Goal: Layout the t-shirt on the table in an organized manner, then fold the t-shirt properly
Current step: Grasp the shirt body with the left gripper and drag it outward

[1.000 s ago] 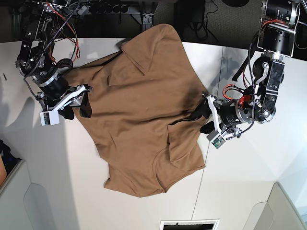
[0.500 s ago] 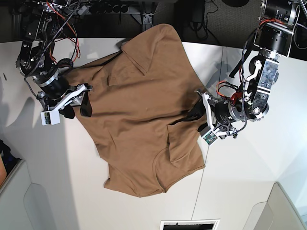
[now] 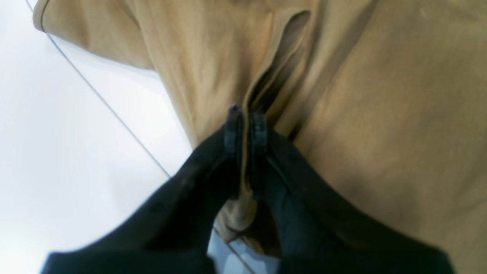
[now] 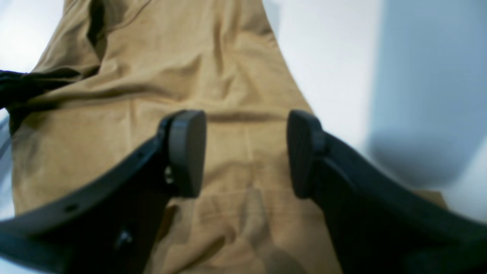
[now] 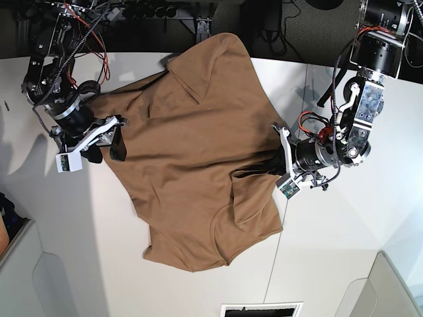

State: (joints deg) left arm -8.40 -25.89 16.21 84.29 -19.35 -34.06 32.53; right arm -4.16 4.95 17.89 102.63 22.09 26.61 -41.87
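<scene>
The tan-brown t-shirt (image 5: pixel 192 152) lies crumpled and spread over the white table (image 5: pixel 344 251), and its top reaches past the far edge. At the shirt's right edge, my left gripper (image 5: pixel 269 163) is shut on a fold of the cloth. In the left wrist view the fingertips (image 3: pixel 233 125) pinch a ridge of t-shirt (image 3: pixel 380 114) fabric between them. My right gripper (image 5: pixel 109 142) stands open at the shirt's left edge. In the right wrist view its pads (image 4: pixel 186 152) are wide apart above the t-shirt (image 4: pixel 152 91), with nothing between them.
A thin dark seam (image 5: pixel 276 257) crosses the table near the shirt's lower right corner. Cables and dark equipment (image 5: pixel 152 13) sit beyond the far edge. Grey raised corners stand at the bottom left (image 5: pixel 26 277) and the bottom right (image 5: pixel 390 284).
My left gripper slid in onto the shirt's right edge and closed on a fold there. The right arm has stayed where it was, still open.
</scene>
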